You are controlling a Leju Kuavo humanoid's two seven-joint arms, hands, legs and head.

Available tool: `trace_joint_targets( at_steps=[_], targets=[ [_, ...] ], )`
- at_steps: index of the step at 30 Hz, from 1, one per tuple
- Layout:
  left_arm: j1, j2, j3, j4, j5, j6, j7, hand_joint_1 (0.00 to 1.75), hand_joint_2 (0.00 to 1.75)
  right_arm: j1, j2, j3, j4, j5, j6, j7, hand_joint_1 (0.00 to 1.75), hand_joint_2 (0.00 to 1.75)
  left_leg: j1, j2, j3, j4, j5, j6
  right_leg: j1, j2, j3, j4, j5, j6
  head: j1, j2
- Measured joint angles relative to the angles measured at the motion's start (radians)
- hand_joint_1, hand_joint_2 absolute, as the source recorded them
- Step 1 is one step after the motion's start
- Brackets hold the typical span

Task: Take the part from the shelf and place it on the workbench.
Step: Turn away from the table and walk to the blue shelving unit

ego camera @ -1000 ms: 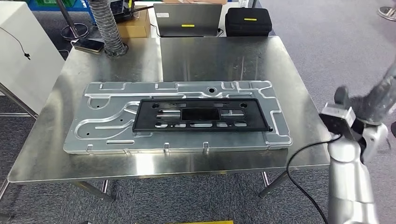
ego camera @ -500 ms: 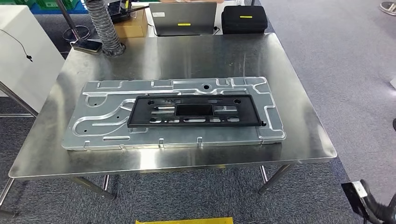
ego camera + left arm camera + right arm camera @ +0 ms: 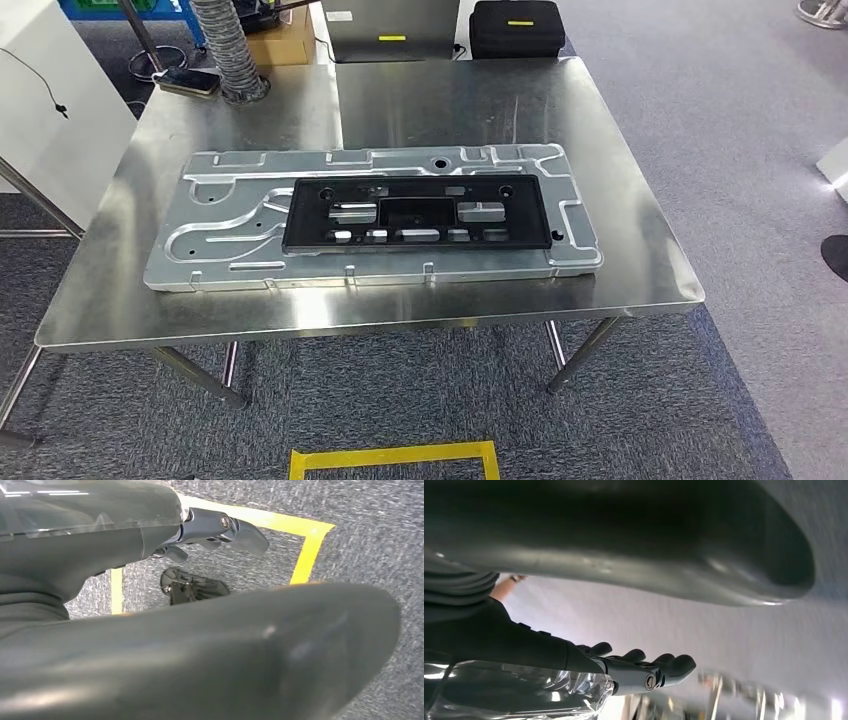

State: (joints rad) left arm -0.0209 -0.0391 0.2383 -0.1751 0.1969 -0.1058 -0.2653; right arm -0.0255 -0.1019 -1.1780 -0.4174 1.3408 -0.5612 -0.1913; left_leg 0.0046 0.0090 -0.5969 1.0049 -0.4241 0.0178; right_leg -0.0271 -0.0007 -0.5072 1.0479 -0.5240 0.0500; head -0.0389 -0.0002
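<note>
The black plastic frame part (image 3: 418, 212) is lying flat on the grey metal fixture plate (image 3: 230, 215), which is sitting on the steel workbench (image 3: 480, 110). The left hand (image 3: 200, 630) is hanging over yellow floor tape (image 3: 305, 550), fingers apart, holding nothing. The right hand (image 3: 624, 580) is likewise spreading its fingers (image 3: 664, 665), gripping nothing.
</note>
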Motion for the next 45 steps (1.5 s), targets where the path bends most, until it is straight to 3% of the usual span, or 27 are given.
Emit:
trace_joint_targets(
  at_steps=[2, 4, 5, 7, 9, 10, 12, 14, 16, 17, 20, 22, 24, 25, 26, 27, 29, 31, 33, 35, 36, 37, 39, 40, 41, 43, 45],
  targets=[
    [-0.001, 0.000, 0.001, 0.000, -0.001, 0.000, 0.004, 0.00, 0.00, -0.006, 0.012, -0.002, 0.037, 0.017, 0.028, 0.029, 0.00, 0.00, -0.001, 0.000, -0.007, 0.002, 0.013, -0.013, 0.006, 0.004, 0.030, -0.060, -0.003, -0.014, 0.000, 0.000],
    [0.000, 0.000, 0.001, 0.000, -0.005, 0.000, 0.006, 0.00, 0.00, -0.010, 0.024, -0.003, 0.067, 0.038, 0.066, 0.060, 0.00, 0.00, 0.001, -0.001, -0.012, 0.002, 0.022, -0.028, 0.008, 0.004, 0.019, -0.062, 0.009, -0.031, -0.001, 0.000],
    [0.002, 0.000, 0.001, 0.000, -0.007, 0.000, 0.007, 0.00, 0.00, -0.012, 0.030, -0.004, 0.080, 0.048, 0.084, 0.074, 0.00, 0.00, 0.002, -0.002, -0.019, 0.011, 0.008, -0.034, 0.008, 0.003, 0.012, -0.063, 0.017, -0.041, -0.001, 0.000],
    [0.004, -0.001, 0.001, 0.000, -0.012, 0.000, 0.008, 0.00, 0.00, -0.016, 0.044, -0.004, 0.102, 0.065, 0.115, 0.095, 0.00, 0.00, 0.005, -0.004, -0.046, 0.086, -0.070, -0.041, 0.008, -0.001, -0.008, -0.066, 0.036, -0.059, -0.001, 0.000],
    [0.004, -0.002, 0.001, 0.000, -0.018, 0.000, 0.010, 0.00, 0.00, -0.017, 0.057, -0.004, 0.120, 0.074, 0.147, 0.110, 0.00, 0.00, 0.006, -0.005, -0.079, 0.216, -0.161, -0.043, 0.014, -0.002, -0.031, -0.064, 0.054, -0.068, -0.001, 0.000],
    [0.004, -0.002, 0.001, 0.000, -0.021, -0.001, 0.010, 0.00, 0.00, -0.018, 0.064, -0.004, 0.129, 0.077, 0.166, 0.118, 0.00, 0.00, 0.006, -0.005, -0.085, 0.267, -0.180, -0.043, 0.017, -0.003, -0.044, -0.063, 0.063, -0.070, -0.001, 0.000],
    [0.004, -0.002, 0.000, 0.000, -0.028, -0.003, 0.010, 0.00, 0.00, -0.021, 0.079, -0.004, 0.144, 0.084, 0.207, 0.134, 0.00, 0.00, 0.006, -0.005, -0.048, 0.269, -0.154, -0.039, 0.023, -0.003, -0.069, -0.057, 0.078, -0.071, -0.001, 0.000],
    [0.002, -0.001, 0.000, 0.000, -0.037, -0.005, 0.009, 0.00, 0.00, -0.022, 0.098, -0.004, 0.158, 0.100, 0.244, 0.152, 0.00, 0.00, 0.003, -0.005, 0.049, 0.140, -0.105, -0.027, 0.028, -0.002, -0.088, -0.051, 0.090, -0.069, -0.001, 0.000],
    [-0.001, 0.000, -0.002, 0.000, -0.045, -0.007, 0.007, 0.00, 0.00, -0.024, 0.116, -0.003, 0.170, 0.116, 0.272, 0.166, 0.00, 0.00, -0.003, -0.006, 0.133, 0.004, -0.097, -0.017, 0.030, -0.003, -0.099, -0.048, 0.103, -0.063, -0.001, 0.000],
    [-0.003, 0.001, -0.003, 0.000, -0.048, -0.007, 0.007, 0.00, 0.00, -0.025, 0.124, -0.002, 0.175, 0.121, 0.282, 0.170, 0.00, 0.00, -0.007, -0.006, 0.150, -0.030, -0.101, -0.014, 0.028, -0.004, -0.102, -0.049, 0.111, -0.058, -0.001, 0.000],
    [-0.004, 0.001, -0.005, 0.000, -0.058, -0.005, 0.010, 0.00, 0.00, -0.029, 0.143, 0.001, 0.188, 0.124, 0.309, 0.177, 0.00, 0.00, -0.004, -0.002, 0.143, -0.052, -0.077, -0.004, 0.026, -0.002, -0.110, -0.050, 0.116, -0.042, 0.000, 0.000],
    [-0.007, 0.002, -0.009, 0.000, -0.070, -0.005, 0.018, 0.00, 0.00, -0.029, 0.155, 0.002, 0.193, 0.112, 0.317, 0.179, 0.00, 0.00, 0.003, 0.002, 0.126, -0.060, -0.055, 0.009, 0.023, 0.001, -0.130, 0.008, 0.047, -0.032, 0.000, 0.000],
    [-0.009, 0.005, -0.018, 0.000, -0.089, -0.006, 0.030, 0.00, 0.00, -0.030, 0.163, 0.001, 0.196, 0.091, 0.318, 0.180, 0.00, 0.00, 0.003, 0.003, 0.099, -0.054, -0.038, 0.014, 0.016, 0.001, -0.162, 0.133, -0.051, -0.023, 0.000, 0.000],
    [-0.009, 0.007, -0.024, 0.000, -0.100, -0.006, 0.038, 0.00, 0.00, -0.031, 0.167, 0.001, 0.197, 0.082, 0.321, 0.182, 0.00, 0.00, 0.003, 0.004, 0.084, -0.048, -0.030, 0.012, 0.013, 0.001, -0.171, 0.194, -0.077, -0.018, 0.000, 0.000],
    [-0.010, 0.008, -0.031, 0.000, -0.111, -0.006, 0.045, 0.00, 0.00, -0.032, 0.170, 0.000, 0.199, 0.073, 0.324, 0.186, 0.00, 0.00, 0.004, 0.004, 0.068, -0.041, -0.024, 0.010, 0.010, 0.001, -0.169, 0.229, -0.077, -0.014, 0.000, 0.000],
    [-0.011, 0.009, -0.038, 0.000, -0.119, -0.006, 0.052, 0.00, 0.00, -0.032, 0.173, 0.000, 0.200, 0.067, 0.327, 0.192, 0.00, 0.00, 0.005, 0.005, 0.052, -0.032, -0.018, 0.007, 0.007, 0.001, -0.151, 0.231, -0.057, -0.011, 0.000, 0.000],
    [-0.012, 0.011, -0.049, 0.000, -0.127, -0.005, 0.061, 0.00, 0.00, -0.033, 0.178, -0.001, 0.202, 0.063, 0.332, 0.207, 0.00, 0.00, 0.008, 0.005, 0.021, -0.010, -0.010, 0.000, 0.000, 0.001, -0.068, 0.130, -0.005, -0.006, 0.000, 0.000],
    [-0.014, 0.016, -0.053, 0.000, -0.126, -0.007, 0.065, 0.00, 0.00, -0.036, 0.185, -0.001, 0.203, 0.068, 0.332, 0.218, 0.00, 0.00, 0.008, 0.005, -0.001, 0.008, -0.003, -0.012, 0.003, 0.002, 0.016, -0.003, -0.005, -0.010, 0.000, 0.000],
    [-0.014, 0.022, -0.053, 0.000, -0.116, -0.009, 0.065, 0.00, 0.00, -0.038, 0.193, -0.001, 0.205, 0.079, 0.332, 0.223, 0.00, 0.00, 0.006, 0.005, -0.010, 0.013, 0.010, -0.027, 0.010, 0.004, 0.040, -0.054, -0.020, -0.024, 0.000, 0.000],
    [-0.010, 0.027, -0.050, 0.000, -0.096, -0.010, 0.060, 0.00, 0.00, -0.037, 0.199, -0.001, 0.208, 0.092, 0.335, 0.220, 0.00, 0.00, 0.008, 0.003, -0.017, 0.013, 0.017, -0.041, 0.010, 0.002, 0.026, -0.055, -0.006, -0.042, 0.000, 0.000],
    [-0.007, 0.029, -0.047, 0.000, -0.083, -0.009, 0.057, 0.00, 0.00, -0.038, 0.201, 0.000, 0.208, 0.100, 0.339, 0.216, 0.00, 0.00, 0.009, 0.002, -0.024, 0.025, -0.001, -0.046, 0.009, 0.001, 0.017, -0.056, 0.004, -0.052, 0.000, 0.000],
    [-0.004, 0.030, -0.043, 0.000, -0.070, -0.006, 0.055, 0.00, 0.00, -0.039, 0.202, 0.001, 0.209, 0.109, 0.343, 0.212, 0.00, 0.00, 0.011, 0.001, -0.033, 0.053, -0.038, -0.049, 0.008, -0.001, 0.005, -0.057, 0.015, -0.061, 0.000, 0.000],
    [-0.001, 0.030, -0.031, 0.000, -0.053, 0.003, 0.055, 0.00, 0.00, -0.041, 0.203, 0.006, 0.209, 0.123, 0.353, 0.205, 0.00, 0.00, 0.012, 0.000, -0.060, 0.164, -0.143, -0.054, 0.012, -0.003, -0.023, -0.056, 0.038, -0.072, 0.000, 0.000],
    [0.000, 0.030, -0.026, 0.000, -0.048, 0.008, 0.057, 0.00, 0.00, -0.041, 0.203, 0.009, 0.209, 0.127, 0.359, 0.203, 0.00, 0.00, 0.012, 0.000, -0.069, 0.229, -0.179, -0.054, 0.016, -0.004, -0.039, -0.054, 0.050, -0.074, 0.000, 0.000],
    [0.000, 0.030, -0.022, 0.000, -0.045, 0.012, 0.057, 0.00, 0.00, -0.042, 0.203, 0.011, 0.210, 0.129, 0.365, 0.201, 0.00, 0.00, 0.012, 0.000, -0.070, 0.277, -0.191, -0.054, 0.019, -0.004, -0.055, -0.052, 0.062, -0.075, 0.000, 0.000],
    [0.001, 0.030, -0.018, 0.000, -0.045, 0.018, 0.057, 0.00, 0.00, -0.044, 0.203, 0.013, 0.210, 0.128, 0.377, 0.199, 0.00, 0.00, 0.011, 0.000, -0.031, 0.285, -0.150, -0.048, 0.026, -0.005, -0.088, -0.047, 0.084, -0.075, 0.000, 0.000],
    [-0.001, 0.030, -0.015, 0.000, -0.052, 0.017, 0.052, 0.00, 0.00, -0.046, 0.205, 0.013, 0.211, 0.123, 0.382, 0.197, 0.00, 0.00, 0.007, -0.001, 0.070, 0.162, -0.107, -0.033, 0.030, -0.004, -0.115, -0.043, 0.105, -0.073, -0.001, 0.000]
  ],
)
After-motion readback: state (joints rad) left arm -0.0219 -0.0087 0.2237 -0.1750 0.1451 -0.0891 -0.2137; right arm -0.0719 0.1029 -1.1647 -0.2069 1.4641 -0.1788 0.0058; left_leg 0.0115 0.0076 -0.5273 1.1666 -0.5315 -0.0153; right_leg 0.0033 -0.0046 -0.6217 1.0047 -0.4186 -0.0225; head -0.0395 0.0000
